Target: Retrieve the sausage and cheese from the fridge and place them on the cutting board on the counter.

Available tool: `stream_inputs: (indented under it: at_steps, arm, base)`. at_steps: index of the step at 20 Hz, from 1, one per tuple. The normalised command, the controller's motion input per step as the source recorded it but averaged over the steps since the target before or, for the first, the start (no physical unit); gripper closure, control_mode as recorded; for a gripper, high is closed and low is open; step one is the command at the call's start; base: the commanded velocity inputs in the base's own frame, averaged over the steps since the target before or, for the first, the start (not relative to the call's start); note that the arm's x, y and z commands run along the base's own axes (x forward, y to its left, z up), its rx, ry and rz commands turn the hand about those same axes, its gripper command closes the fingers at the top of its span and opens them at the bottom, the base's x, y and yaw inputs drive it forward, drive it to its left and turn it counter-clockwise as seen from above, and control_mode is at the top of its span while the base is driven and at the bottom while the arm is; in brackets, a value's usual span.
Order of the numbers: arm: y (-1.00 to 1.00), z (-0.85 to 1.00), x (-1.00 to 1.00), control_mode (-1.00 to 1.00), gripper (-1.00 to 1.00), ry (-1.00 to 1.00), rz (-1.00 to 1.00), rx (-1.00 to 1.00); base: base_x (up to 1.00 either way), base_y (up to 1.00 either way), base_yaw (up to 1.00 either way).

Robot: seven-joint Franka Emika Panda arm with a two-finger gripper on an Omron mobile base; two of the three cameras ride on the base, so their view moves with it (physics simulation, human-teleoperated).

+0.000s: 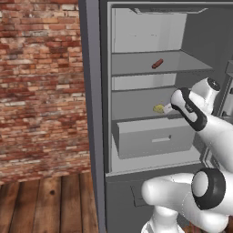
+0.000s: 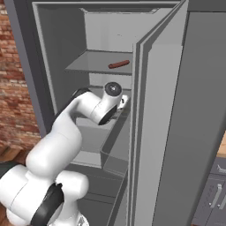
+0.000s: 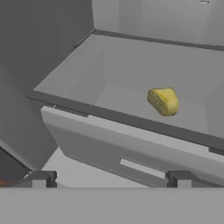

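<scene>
The fridge point(image 1: 93, 91) stands open so its shelves can be reached. The sausage point(image 1: 157, 63) lies on the upper shelf, the cheese point(image 3: 163, 101) 1 shelf lower. The gripper point(image 3: 109, 178) faces the cheese with its 2 fingers spread wide, holding nothing, probably ready to take it.

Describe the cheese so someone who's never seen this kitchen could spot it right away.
Look inside the open dark grey fridge. On the lower shelf, just above the pale drawer, sits the cheese, a small yellow lump. The sausage, one shelf higher, is reddish-brown and rod-shaped.
</scene>
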Motion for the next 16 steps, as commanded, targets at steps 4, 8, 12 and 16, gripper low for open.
stream_inputs:
  at_steps: [4, 8, 12, 16]
  arm:
    - [-0.09, -0.15, 0.31, -1.00, -1.00, -0.01, 0.00, 0.05]
    - [-0.14, -0.14, 0.36, -1.00, -1.00, 0.01, 0.00, 0.00]
    - [-0.06, -0.23, 0.25, -1.00, -1.00, 0.00, 0.00, 0.00]
    - [-0.02, -0.29, 0.19, -1.00, -1.00, 0.00, 0.00, 0.00]
  base:
    - [0.00, 0.00, 0.00]
    - [0.00, 0.00, 0.00]
    - [0.00, 0.00, 0.00]
    - [0.00, 0.00, 0.00]
